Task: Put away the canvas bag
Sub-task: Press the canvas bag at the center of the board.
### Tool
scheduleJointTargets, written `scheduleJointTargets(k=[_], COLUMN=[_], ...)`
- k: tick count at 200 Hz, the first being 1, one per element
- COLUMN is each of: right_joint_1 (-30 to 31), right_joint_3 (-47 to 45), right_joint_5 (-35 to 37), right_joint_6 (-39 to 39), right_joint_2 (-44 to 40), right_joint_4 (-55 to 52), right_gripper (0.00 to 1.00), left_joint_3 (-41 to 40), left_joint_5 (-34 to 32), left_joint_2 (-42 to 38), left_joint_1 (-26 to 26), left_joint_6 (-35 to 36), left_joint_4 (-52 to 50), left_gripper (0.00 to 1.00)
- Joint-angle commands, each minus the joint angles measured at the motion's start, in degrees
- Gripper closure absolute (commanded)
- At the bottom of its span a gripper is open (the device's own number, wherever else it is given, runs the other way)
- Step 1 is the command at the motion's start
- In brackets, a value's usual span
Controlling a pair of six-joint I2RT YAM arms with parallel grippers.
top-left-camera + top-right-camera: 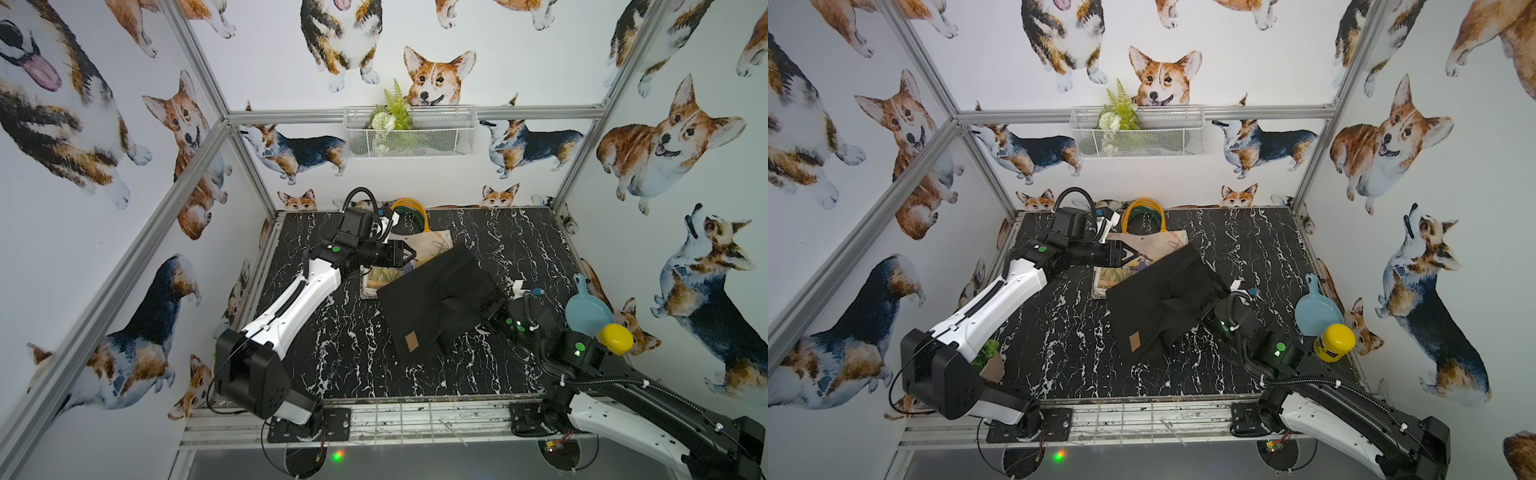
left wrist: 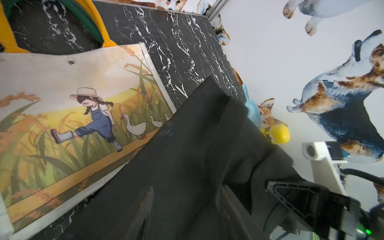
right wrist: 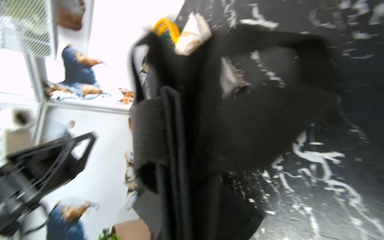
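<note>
The black canvas bag (image 1: 432, 307) with a small brown patch lies crumpled mid-table, its far corner over a printed tote (image 1: 432, 245). In both top views my right gripper (image 1: 490, 309) is shut on the bag's right edge, and the fabric there is lifted. The right wrist view is blurred, with black cloth (image 3: 249, 114) filling the jaws. My left gripper (image 1: 1133, 254) hovers over the tote by the bag's far-left edge. In the left wrist view its fingers (image 2: 145, 207) stand apart, open, with the bag (image 2: 197, 155) below them and nothing gripped.
The printed tote has yellow and green handles (image 1: 409, 208) at the back wall. A white wire basket (image 1: 409, 131) with a plant hangs on that wall. A blue scoop (image 1: 586, 309) and a yellow-capped jar (image 1: 615, 338) stand at the right edge. A small potted plant (image 1: 988, 357) sits front left.
</note>
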Motion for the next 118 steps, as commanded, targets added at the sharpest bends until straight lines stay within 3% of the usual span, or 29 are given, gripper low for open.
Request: scheduleJointTargets(k=[1,33,54,85,118], right_joint_1=[0.05,0.06,0.32,2.51,5.47], right_joint_3=[-3.10,-6.74,-5.42,-4.44,-2.98], right_joint_5=[7.20,7.06,7.37,7.54,8.49], right_joint_6=[12.50,16.40,15.53,15.99,17.05], right_joint_2=[-2.32,-2.97,-1.70,0.00,1.03], right_joint_4=[-0.21,5.28,3.63,3.70,2.44], right_gripper=[1.00,1.00,1.00,1.00,1.00], left_joint_3=[-5.43,-15.35,-20.35,-23.89,-18.23], left_joint_5=[-0.57,1.33,1.22,-5.02,-16.89], left_joint_2=[-5.86,-16.83,-22.26,-23.62,-15.00], left_joint_1=[0.64,0.23,-2.85,-16.67,-31.32], left_joint_6=[1.54,-2.32,-4.74,-2.27,4.29], left_joint_4=[-2.75,-0.01,4.22,10.18,8.04], left_gripper=[0.46,0.47,0.45,0.37,0.36])
